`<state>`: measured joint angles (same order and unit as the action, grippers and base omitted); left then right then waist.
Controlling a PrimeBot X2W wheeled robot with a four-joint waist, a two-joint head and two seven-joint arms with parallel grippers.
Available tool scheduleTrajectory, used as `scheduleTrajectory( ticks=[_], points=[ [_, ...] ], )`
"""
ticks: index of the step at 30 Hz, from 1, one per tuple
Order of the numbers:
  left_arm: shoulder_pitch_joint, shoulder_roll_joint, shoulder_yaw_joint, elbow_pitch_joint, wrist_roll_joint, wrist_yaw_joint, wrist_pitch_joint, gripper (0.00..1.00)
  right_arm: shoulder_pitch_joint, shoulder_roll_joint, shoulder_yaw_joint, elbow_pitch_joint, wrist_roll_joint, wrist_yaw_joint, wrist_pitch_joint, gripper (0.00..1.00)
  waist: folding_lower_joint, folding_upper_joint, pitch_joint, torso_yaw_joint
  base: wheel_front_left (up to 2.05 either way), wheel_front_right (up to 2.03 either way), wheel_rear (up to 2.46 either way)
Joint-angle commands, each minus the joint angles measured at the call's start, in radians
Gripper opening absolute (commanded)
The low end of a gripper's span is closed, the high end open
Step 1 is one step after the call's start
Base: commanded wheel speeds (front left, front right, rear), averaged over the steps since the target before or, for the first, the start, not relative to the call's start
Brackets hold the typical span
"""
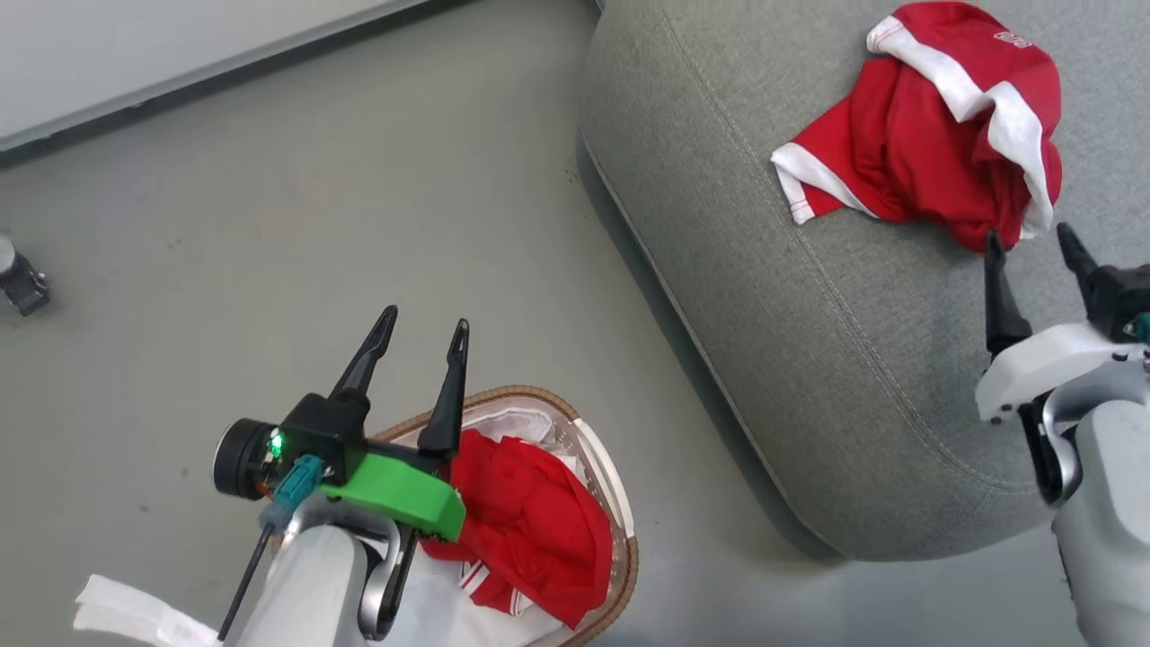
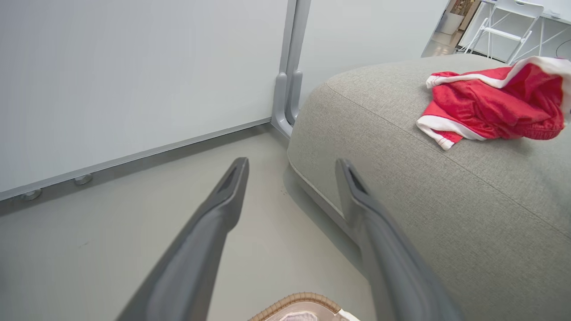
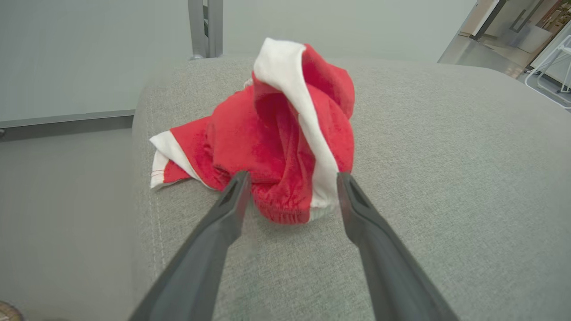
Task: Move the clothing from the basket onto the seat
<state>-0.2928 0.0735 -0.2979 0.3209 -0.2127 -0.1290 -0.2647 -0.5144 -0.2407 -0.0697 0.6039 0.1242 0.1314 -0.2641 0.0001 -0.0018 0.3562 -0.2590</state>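
Right pincer [image 3: 292, 178] gapes wide and empty, just beside the red garment [image 3: 272, 133].

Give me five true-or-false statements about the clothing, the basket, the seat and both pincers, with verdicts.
1. A white-trimmed red garment lies on the grey seat. True.
2. The basket holds no clothing. False: a second red garment lies in it.
3. The right pincer is clamped on the seat's garment. False: its jaws stand open at that garment's near edge.
4. The left pincer is open and holds nothing. True.
5. The basket stands on the seat. False: it stands on the floor beside it.
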Motion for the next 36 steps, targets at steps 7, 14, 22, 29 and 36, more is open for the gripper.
scheduleTrajectory(
  ticks=[7,14,22,29,36],
  points=[
    [0.096,-0.015,0.109,-0.021,0.027,0.008,0.001,1.00,0.123,0.064,0.085,-0.125,0.041,-0.001,0.000,1.00,-0.0001,0.0018,-0.122,0.095,0.00,0.00,0.00],
    [0.166,-0.022,0.204,-0.030,0.051,0.042,0.001,1.00,0.185,0.124,0.141,-0.157,0.063,-0.001,0.000,1.00,-0.0001,0.0018,-0.179,0.189,0.00,0.00,0.00],
    [0.237,-0.022,0.259,-0.007,0.022,0.083,0.001,1.00,0.250,0.147,0.151,-0.150,0.070,-0.001,0.000,1.00,-0.0001,0.0018,-0.246,0.273,0.00,0.00,0.00],
    [0.288,-0.022,0.291,0.025,0.018,0.096,0.001,1.00,0.302,0.152,0.157,-0.136,0.070,-0.001,0.000,1.00,-0.0001,0.0018,-0.290,0.294,0.00,0.00,0.00],
    [0.305,-0.022,0.284,0.034,-0.006,0.087,0.001,1.00,0.307,0.147,0.170,-0.128,0.074,-0.001,0.000,1.00,-0.0001,0.0018,-0.289,0.282,0.00,0.00,0.00]
  ],
)
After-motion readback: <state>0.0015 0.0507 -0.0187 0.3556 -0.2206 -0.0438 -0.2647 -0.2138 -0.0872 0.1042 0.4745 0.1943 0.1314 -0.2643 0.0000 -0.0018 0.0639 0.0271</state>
